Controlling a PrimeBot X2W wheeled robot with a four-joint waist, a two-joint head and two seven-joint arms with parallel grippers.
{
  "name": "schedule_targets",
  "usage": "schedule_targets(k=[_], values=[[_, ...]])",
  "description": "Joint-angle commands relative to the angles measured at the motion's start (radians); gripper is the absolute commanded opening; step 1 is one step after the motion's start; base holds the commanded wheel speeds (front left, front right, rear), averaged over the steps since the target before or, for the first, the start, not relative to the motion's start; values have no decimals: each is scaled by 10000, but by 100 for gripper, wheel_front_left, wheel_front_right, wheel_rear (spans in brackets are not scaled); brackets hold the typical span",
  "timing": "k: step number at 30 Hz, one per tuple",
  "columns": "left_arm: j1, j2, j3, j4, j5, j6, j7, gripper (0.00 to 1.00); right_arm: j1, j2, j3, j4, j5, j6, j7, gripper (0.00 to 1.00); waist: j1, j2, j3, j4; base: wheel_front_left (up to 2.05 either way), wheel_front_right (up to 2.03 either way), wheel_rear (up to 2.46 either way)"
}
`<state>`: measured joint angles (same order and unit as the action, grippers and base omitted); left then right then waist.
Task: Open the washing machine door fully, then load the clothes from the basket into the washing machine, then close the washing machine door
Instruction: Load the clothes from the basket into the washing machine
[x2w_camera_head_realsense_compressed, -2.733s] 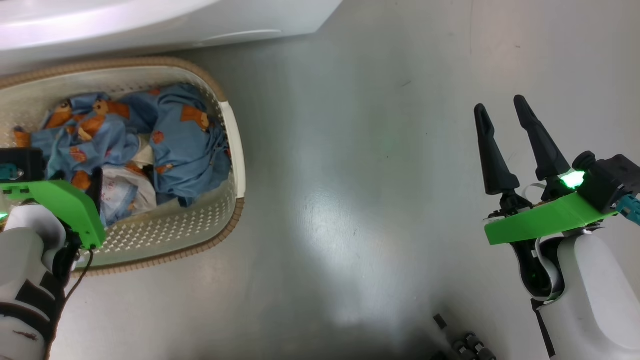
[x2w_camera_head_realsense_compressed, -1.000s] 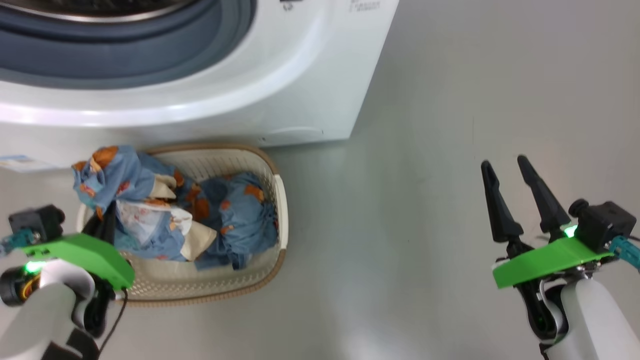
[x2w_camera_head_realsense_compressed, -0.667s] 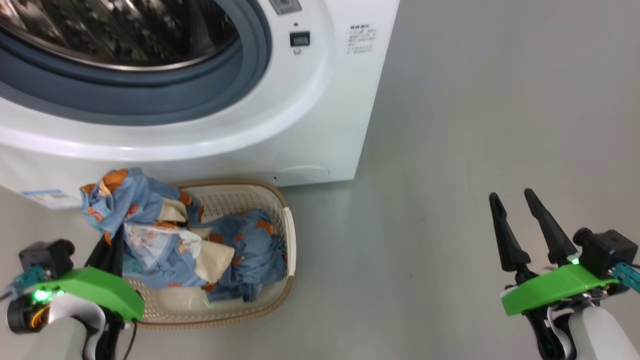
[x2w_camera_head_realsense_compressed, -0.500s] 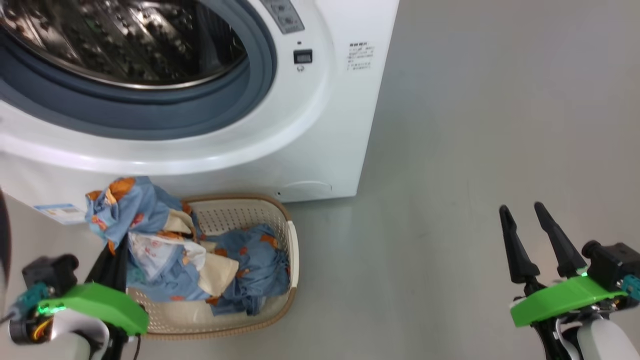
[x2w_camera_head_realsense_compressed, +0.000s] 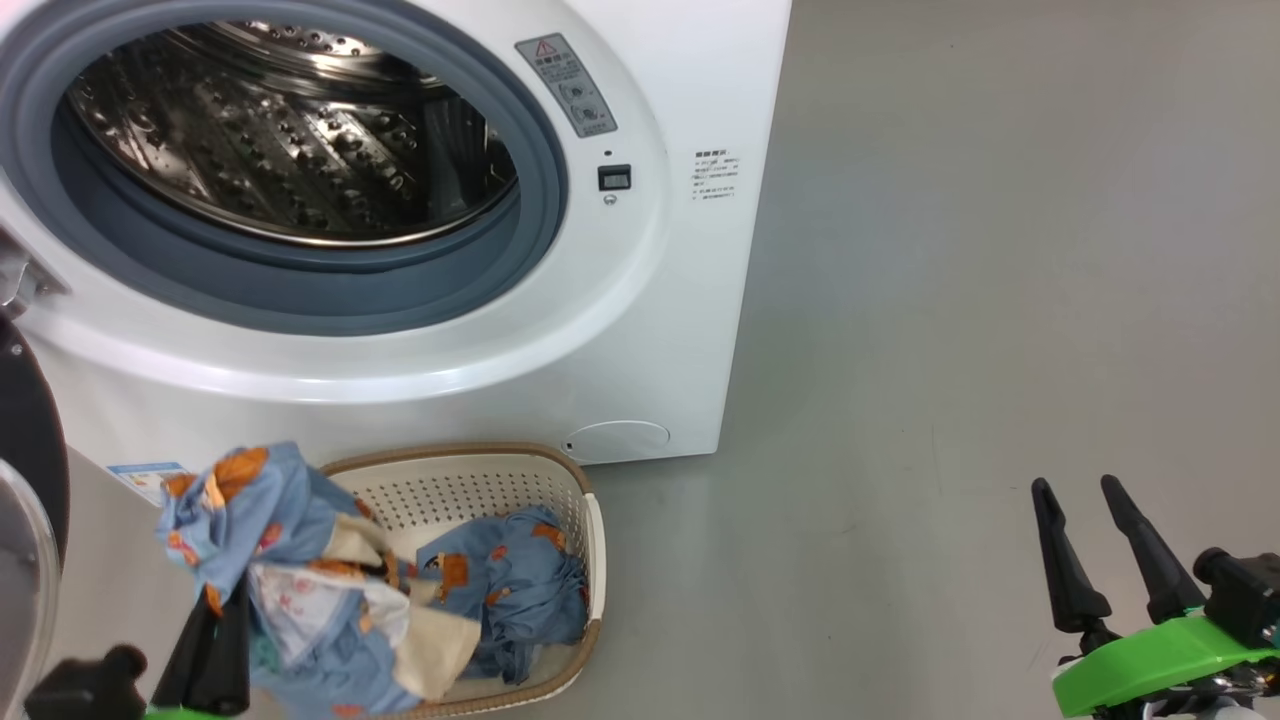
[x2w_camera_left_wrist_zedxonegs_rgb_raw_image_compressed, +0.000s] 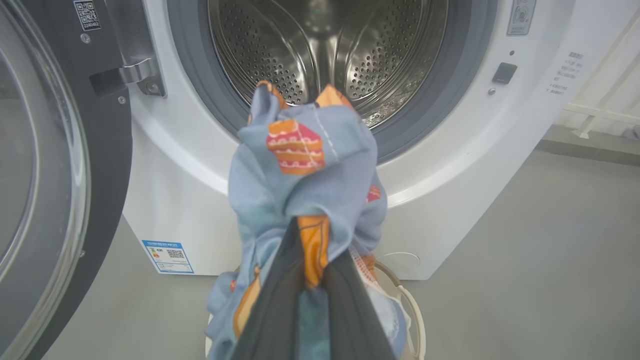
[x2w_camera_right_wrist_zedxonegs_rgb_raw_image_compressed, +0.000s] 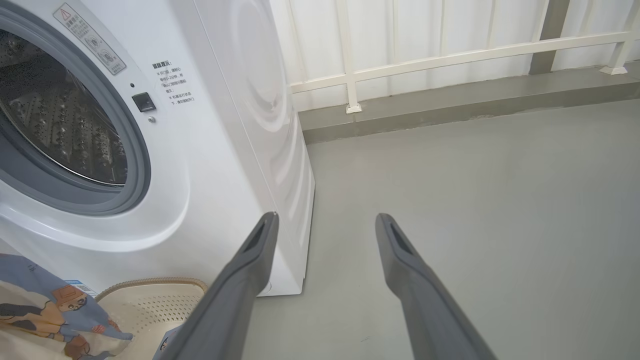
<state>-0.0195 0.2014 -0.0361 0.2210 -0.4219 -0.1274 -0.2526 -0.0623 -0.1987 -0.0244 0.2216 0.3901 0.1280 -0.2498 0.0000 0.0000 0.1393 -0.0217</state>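
At far left the washing machine door (x2w_camera_head_realsense_compressed: 28, 430) stands wide open; beside it the left gripper (x2w_camera_left_wrist_zedxonegs_rgb_raw_image_compressed: 316, 242) is clamped on some of the clothes (x2w_camera_left_wrist_zedxonegs_rgb_raw_image_compressed: 305, 165) above the basket (x2w_camera_head_realsense_compressed: 500, 482). The drum (x2w_camera_left_wrist_zedxonegs_rgb_raw_image_compressed: 325, 50) of the washing machine (x2w_camera_head_realsense_compressed: 660, 320) gapes straight ahead and higher, nearest this arm. Far right, the right gripper (x2w_camera_head_realsense_compressed: 1076, 484) hangs empty, fingers apart.

clothes (x2w_camera_head_realsense_compressed: 225, 500) were light blue, printed with orange-brown cartoon figures, some white and cream | basket (x2w_camera_head_realsense_compressed: 470, 495) was cream-white, hole-dotted — rim (x2w_camera_head_realsense_compressed: 450, 452) brown, woven-look | washing machine (x2w_camera_head_realsense_compressed: 680, 330) was white — seal (x2w_camera_head_realsense_compressed: 300, 305) grey-blue, drum (x2w_camera_head_realsense_compressed: 280, 140) steel and perforated | washing machine door (x2w_camera_left_wrist_zedxonegs_rgb_raw_image_compressed: 107, 165) was glossy black | floor (x2w_camera_head_realsense_compressed: 1000, 250) was plain grey
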Motion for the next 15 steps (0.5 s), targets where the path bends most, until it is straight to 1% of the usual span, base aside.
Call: schedule_targets(k=[1,8,15], values=[[160,132,512,-611,201,84,-91,0,100,-185,90,-298,170,27,-120,100,0,0,-4,-21,0,0,0],[593,-51,700,-1539,336,169,-91,0,150,-166,-63,-425,157,27,-120,100,0,0,169,-58,0,0,0],[-100,-80,820,-1706,244,152,-91,0,-75,-42,-76,-480,116,27,-120,100,0,0,513,-187,0,0,0]])
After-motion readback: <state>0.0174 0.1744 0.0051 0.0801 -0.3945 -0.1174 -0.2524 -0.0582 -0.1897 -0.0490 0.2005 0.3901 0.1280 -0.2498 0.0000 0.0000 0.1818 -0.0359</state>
